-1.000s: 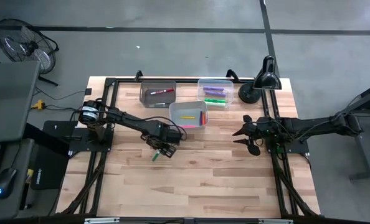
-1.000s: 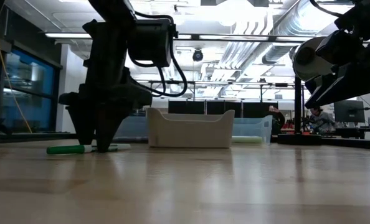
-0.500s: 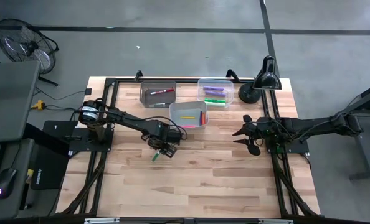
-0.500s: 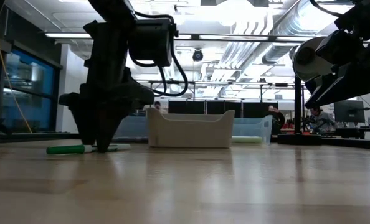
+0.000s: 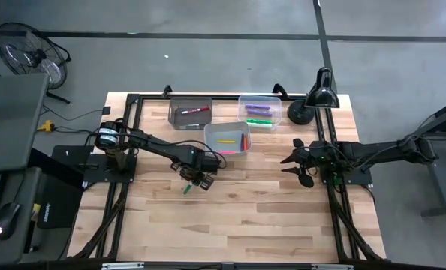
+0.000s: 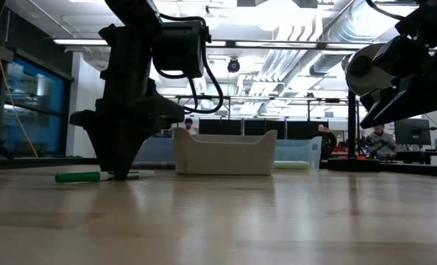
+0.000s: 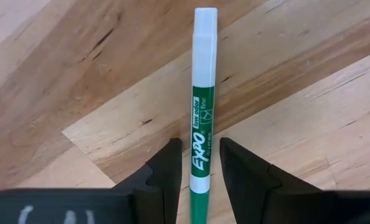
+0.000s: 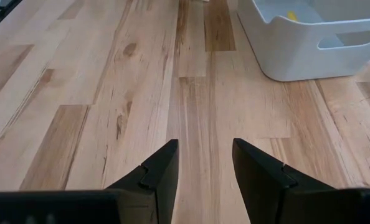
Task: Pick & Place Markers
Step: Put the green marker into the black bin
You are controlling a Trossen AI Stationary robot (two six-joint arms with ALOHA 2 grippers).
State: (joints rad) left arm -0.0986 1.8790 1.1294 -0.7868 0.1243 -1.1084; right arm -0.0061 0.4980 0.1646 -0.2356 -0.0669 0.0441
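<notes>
Right now the green marker lies flat on the wooden table, near the middle and a little left, just in front of the white bin. The left gripper is down over it, with the marker's barrel running straight between the two dark fingers. From the wrist view the fingers sit close on either side of the barrel, narrowly parted, about touching its sides; I cannot tell whether they are pressing on it. The white rear end points away past the fingertips. From table height the left gripper reaches down to the tabletop, and the green marker sticks out to its left, lying flat on the wood.

In the white bin there are a yellow marker and a red-orange marker. The grey bin at the far side holds a red marker, and the clear bin to its right holds purple and green markers.

The right gripper hangs over bare wood at the right side of the table, fingers apart and holding nothing.

Compared with a second ago, the left gripper has shifted only slightly over the marker, which lies where it lay; the right arm has not moved.
</notes>
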